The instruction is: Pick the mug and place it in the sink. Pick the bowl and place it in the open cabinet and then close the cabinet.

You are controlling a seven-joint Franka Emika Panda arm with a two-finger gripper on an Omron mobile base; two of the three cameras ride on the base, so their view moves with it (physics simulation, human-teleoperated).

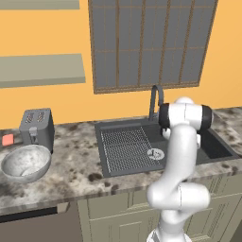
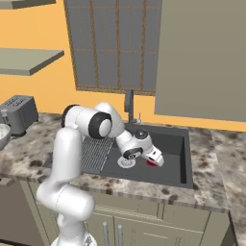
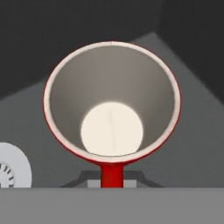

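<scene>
A: What lies far to the gripper's left?

B: On the speckled counter (image 1: pixel 75 165), a marbled bowl (image 1: pixel 26 162) sits just in front of a grey toaster (image 1: pixel 36 127), well away from the gripper.

A: And the gripper itself?

B: The gripper (image 2: pixel 154 161) is low inside the dark sink (image 2: pixel 180 149), its fingers pinched on the red mug (image 3: pixel 112 103) by the handle. The round drain (image 2: pixel 126 162) lies just to its left, and the faucet (image 2: pixel 129 103) rises behind it.
</scene>
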